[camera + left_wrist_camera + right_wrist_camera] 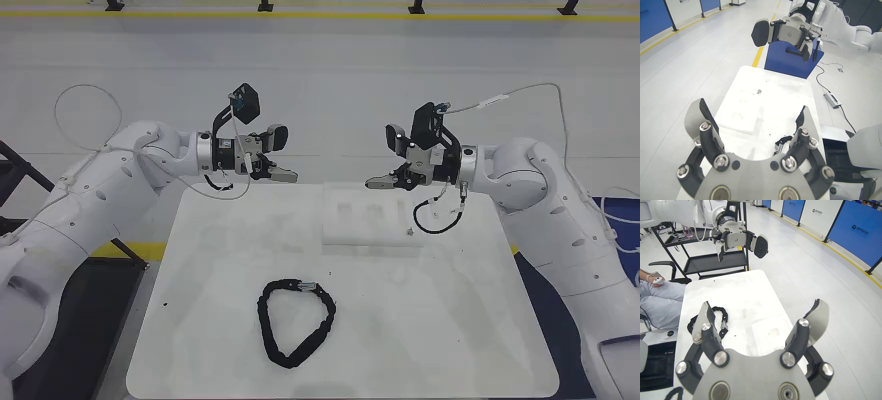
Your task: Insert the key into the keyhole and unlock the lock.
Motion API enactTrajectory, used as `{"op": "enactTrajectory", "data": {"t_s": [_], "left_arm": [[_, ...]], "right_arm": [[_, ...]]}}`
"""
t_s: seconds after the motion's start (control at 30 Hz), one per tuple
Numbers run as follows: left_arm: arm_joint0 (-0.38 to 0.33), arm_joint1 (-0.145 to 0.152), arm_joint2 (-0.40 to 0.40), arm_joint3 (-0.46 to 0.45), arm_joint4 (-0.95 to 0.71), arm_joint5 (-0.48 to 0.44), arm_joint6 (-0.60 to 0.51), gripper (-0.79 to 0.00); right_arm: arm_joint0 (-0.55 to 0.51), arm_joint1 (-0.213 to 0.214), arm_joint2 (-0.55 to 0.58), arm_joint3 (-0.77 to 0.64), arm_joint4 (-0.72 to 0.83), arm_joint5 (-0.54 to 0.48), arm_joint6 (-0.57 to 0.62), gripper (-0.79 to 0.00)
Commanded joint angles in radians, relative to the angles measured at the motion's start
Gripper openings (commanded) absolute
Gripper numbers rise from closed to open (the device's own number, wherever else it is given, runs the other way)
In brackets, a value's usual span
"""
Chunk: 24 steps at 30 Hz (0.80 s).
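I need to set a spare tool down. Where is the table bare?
Bare: the near right corner of the table, beside the chain lock and in front of the foam tray; also the strip along its left edge. Crowded: the far edge, where the left gripper and right gripper hang open near the tray holding the key.

Left gripper (286, 155): at 11 o'clock in the top view, fingers spread wide, pointing toward 3 o'clock.
Right gripper (384, 160): at 1 o'clock, fingers spread wide, pointing toward 9 o'clock.

Black chain lock (264, 320) looped on table (200, 300), small key (410, 231) on white tray (345, 238)
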Motion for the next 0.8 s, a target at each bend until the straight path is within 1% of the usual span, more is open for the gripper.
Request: {"op": "enactTrajectory", "data": {"t_s": [0.0,0.47,0.57,0.77], "left_arm": [[0.000,0.000,0.000,0.000,0.000,0.000,0.000,-0.001],[0.000,0.000,0.000,0.000,0.000,0.000,0.000,0.000],[0.000,0.000,0.000,0.000,0.000,0.000,0.000,0.000],[0.000,0.000,0.000,0.000,0.000,0.000,0.000,0.000]], "right_arm": [[0.000,0.000,0.000,0.000,0.000,0.000,0.000,0.000],[0.000,0.000,0.000,0.000,0.000,0.000,0.000,0.000],[-0.022,0.002,0.006,-0.005,-0.010,0.029,-0.009,0.000],[-0.045,0.006,0.012,0.045,0.002,0.045,0.022,0.000]]}}
